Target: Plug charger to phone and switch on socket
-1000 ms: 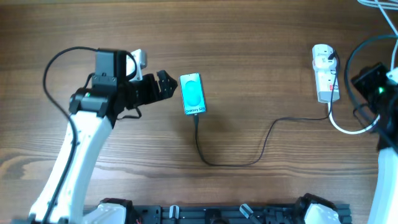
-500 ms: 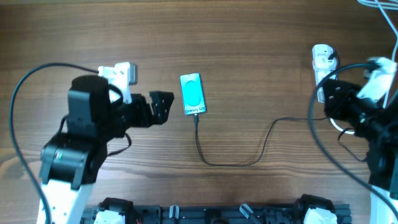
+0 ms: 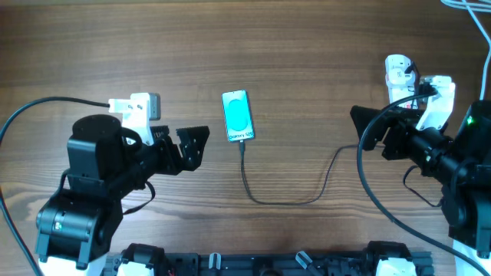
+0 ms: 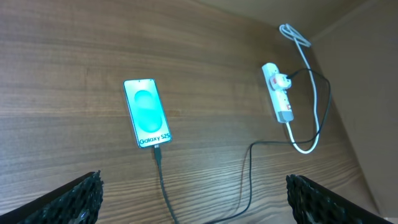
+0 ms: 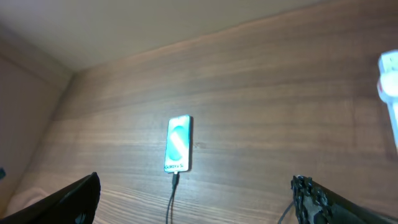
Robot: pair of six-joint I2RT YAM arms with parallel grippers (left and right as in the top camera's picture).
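The phone (image 3: 237, 116) lies flat mid-table, its cyan screen lit. The charger (image 3: 261, 198), a thin black cable, runs from the phone's near end in a loop toward the right; its connector sits at the phone's port (image 4: 157, 152). The white socket (image 3: 398, 73) lies at the far right, its near end covered by my right arm. My left gripper (image 3: 196, 146) hangs open left of the phone, holding nothing. My right gripper (image 3: 365, 129) is open too, left of the socket and apart from it. Both wrist views show the phone (image 5: 178, 144) well ahead of open jaws.
A thick white cord (image 4: 303, 48) leads from the socket (image 4: 278, 92) toward the table's far right corner and loops beside the strip. A black plug sits in the socket's far end. Bare wood surrounds the phone (image 4: 147, 113).
My right gripper has opened and swung left, past the socket. My left arm has drawn back toward the front left, away from the phone. Phone and cable have not moved.
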